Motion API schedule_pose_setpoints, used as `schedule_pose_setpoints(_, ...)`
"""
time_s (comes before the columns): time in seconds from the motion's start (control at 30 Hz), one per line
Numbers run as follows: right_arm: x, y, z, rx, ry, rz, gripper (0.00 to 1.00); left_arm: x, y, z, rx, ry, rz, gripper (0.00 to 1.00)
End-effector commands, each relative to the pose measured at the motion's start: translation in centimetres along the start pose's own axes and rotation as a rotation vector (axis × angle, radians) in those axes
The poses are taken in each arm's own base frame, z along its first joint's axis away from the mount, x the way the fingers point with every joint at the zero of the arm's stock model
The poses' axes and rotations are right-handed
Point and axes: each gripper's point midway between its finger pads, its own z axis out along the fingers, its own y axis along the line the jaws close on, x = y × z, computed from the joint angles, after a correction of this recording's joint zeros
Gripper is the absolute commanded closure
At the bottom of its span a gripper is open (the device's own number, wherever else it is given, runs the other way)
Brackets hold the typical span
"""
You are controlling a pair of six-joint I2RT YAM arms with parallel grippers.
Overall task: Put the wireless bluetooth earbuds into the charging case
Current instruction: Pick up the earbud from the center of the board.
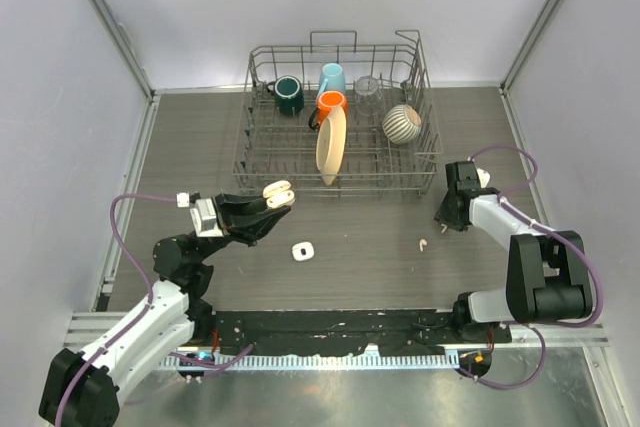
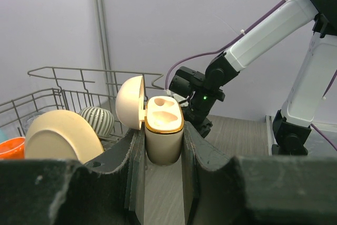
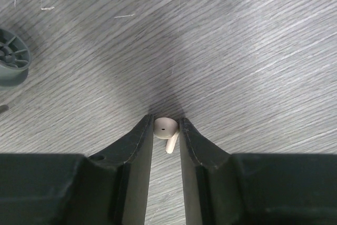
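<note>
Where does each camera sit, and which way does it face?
Top view: fixed above and behind the arms, looking down on the table and dish rack; both arms show.
Left wrist: on the left arm, looking along its fingers, shut on the open case, towards the right arm.
Right wrist: on the right arm, looking down at the table past fingers pinching an earbud.
Shared: top and left-wrist views both show the case, dish rack and right arm.

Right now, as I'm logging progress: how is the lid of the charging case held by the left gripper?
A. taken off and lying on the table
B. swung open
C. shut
B: in the left wrist view the charging case stands between the fingers of the left gripper with its lid hinged back, wells showing.
</note>
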Motion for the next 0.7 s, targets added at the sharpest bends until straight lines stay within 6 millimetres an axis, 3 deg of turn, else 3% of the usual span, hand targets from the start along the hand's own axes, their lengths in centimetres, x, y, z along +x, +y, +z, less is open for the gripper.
schedule_pose_setpoints(0.0,0.0,0.1,0.2,0.011,0.018,-0.029,0.71,-1.1,-0.1,0.3,0.008,-0.032,0.033,1.0)
schedule_pose_setpoints(0.27,-0.4,0.0,-0.2,0.013,0.004,-0.021,0.88,-1.1,-0.1,0.2,0.004,-0.033,0.033,1.0)
schedule_pose_setpoints(0.4,-1.7,0.7,-2.2,-0.02,-0.053,0.001,0.99,-1.2,-0.1,0.2,0.0,-0.037,0.035,1.0)
schedule_pose_setpoints(0.5,-3.8,2.0,-5.9,-0.1,-0.166,0.037,0.99,-1.1,0.2,0.2,-0.012,-0.035,0.032,1.0)
schedule_pose_setpoints(0.67,-6.1,5.4,-14.7,-0.299,-0.367,0.027,0.99,-1.1,0.8,0.3,-0.043,-0.039,0.026,1.0)
